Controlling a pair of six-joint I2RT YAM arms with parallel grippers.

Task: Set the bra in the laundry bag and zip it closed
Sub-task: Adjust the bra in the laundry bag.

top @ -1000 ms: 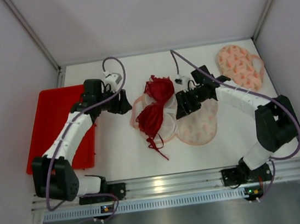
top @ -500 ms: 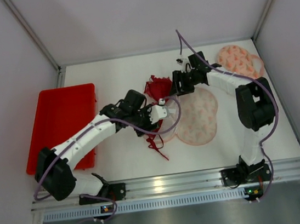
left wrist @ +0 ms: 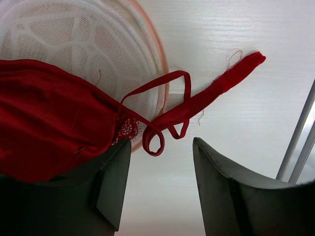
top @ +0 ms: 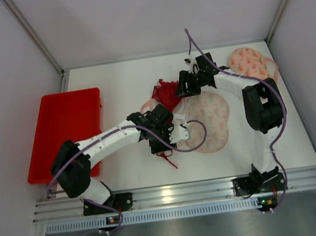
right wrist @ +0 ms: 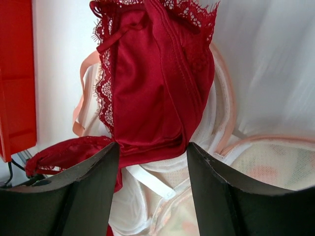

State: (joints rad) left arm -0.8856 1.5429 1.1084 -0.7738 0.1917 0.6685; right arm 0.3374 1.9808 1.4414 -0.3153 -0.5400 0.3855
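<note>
The red lace bra (top: 166, 95) lies across the open white mesh laundry bag (top: 210, 124) with pink trim at mid-table. Its thin strap (top: 169, 160) trails toward the near edge. My left gripper (top: 162, 142) hovers open at the bra's near end; in the left wrist view the looped strap (left wrist: 170, 115) lies just ahead of its gripper (left wrist: 160, 150), with the red cup (left wrist: 49, 118) on the mesh (left wrist: 98, 39) at left. My right gripper (top: 181, 89) stands open at the far cup; the right wrist view shows the cup (right wrist: 152, 73) right at its gripper (right wrist: 152, 146), over the bag (right wrist: 162, 196).
A red tray (top: 63, 130) lies at the left, under the left arm. A second pink patterned bag (top: 251, 66) sits at the back right. Enclosure walls stand on three sides, and a metal rail (top: 180, 195) runs along the near edge.
The left arm has swung from beside the tray across to the bra's near end. The right gripper has moved from over the bag to the bra's far cup.
</note>
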